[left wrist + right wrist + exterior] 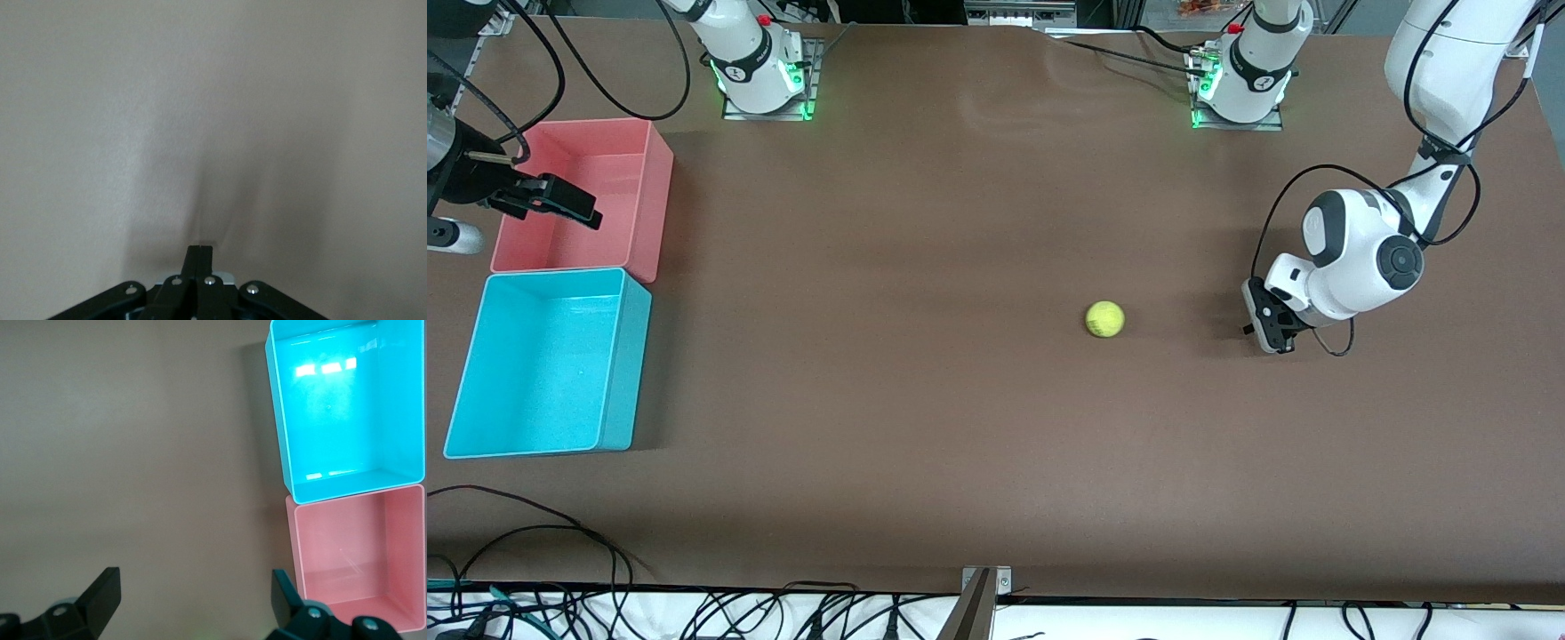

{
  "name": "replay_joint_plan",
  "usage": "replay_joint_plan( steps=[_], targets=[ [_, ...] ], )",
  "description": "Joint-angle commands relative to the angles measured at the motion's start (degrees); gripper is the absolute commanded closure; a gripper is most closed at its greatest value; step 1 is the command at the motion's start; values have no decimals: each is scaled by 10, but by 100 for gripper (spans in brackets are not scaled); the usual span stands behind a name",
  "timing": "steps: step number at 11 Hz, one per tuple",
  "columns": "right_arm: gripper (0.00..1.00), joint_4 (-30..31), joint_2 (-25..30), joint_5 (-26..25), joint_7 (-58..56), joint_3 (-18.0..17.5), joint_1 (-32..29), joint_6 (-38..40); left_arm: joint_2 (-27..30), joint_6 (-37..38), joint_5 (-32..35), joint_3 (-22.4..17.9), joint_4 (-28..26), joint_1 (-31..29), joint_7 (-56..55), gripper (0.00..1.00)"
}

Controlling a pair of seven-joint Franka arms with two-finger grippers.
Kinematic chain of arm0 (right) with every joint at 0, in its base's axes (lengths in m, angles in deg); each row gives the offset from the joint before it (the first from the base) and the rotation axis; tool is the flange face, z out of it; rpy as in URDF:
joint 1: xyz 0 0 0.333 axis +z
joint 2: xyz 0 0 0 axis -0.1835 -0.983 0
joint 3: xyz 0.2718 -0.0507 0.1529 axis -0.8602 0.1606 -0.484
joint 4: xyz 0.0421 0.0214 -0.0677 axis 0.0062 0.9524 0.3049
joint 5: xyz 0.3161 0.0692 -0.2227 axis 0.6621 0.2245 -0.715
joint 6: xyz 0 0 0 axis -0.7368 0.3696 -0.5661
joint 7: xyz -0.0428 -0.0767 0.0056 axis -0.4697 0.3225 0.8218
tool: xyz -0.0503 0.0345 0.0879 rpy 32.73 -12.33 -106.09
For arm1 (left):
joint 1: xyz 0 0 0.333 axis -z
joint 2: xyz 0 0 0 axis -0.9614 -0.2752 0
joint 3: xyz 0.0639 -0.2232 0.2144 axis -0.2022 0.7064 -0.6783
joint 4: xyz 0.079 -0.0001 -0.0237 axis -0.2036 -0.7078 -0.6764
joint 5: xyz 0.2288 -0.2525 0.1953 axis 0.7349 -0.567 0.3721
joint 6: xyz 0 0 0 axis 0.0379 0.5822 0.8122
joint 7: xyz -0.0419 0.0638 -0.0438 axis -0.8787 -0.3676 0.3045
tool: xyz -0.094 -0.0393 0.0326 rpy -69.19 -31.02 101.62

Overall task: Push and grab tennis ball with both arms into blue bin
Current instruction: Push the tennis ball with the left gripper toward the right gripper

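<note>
One ball (1104,319), two bins and two arms are on show. The ball lies alone on the bare brown tabletop (925,267), toward the left arm's end, well apart from both bins, with nothing standing between it and them.

The two bins sit touching end to end at the right arm's end of the tabletop: the blue bin (627,373) nearer the front camera than the ball's line, the pink bin (654,200) just beside it and farther from that camera. Both are empty, as the right wrist view confirms for the blue bin (280,407) and the pink bin (299,547).

The left pincer (1272,327) is low at the tabletop, near the ball on the side toward the left arm's end, not touching it. In the left wrist view the left pincer (199,252) has its fingers pressed together, holding nothing, with only tabletop (213,120) ahead.

The right pincer (560,203) hangs over the pink bin's edge, away from the ball. In the right wrist view the right pincer (193,587) has its fingers (103,590) spread wide apart and holds nothing.

Loose black cables (525,533) lie along the tabletop's edge nearest the front camera.
</note>
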Motion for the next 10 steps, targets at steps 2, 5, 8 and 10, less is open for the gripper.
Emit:
replay_joint_plan(
  steps=[2, 5, 8, 10],
  targets=[
    [0, -12, -5, 10, -6, -1, 10, 12, 0, 7, 9, -7, 6, -15, 37, 100],
    [0, -12, -2, 8, -7, -1, 10, 45, 33, 28, 9, -11, 2, -16, 38, 100],
    [0, -7, -5, 3, -3, -11, 40, 26, 124, 88, 9, -20, -9, -14, 39, 70],
    [0, 18, -8, 7, 0, -16, 73, 29, 154, 93, 9, -21, -8, -10, 59, 11]
  ],
)
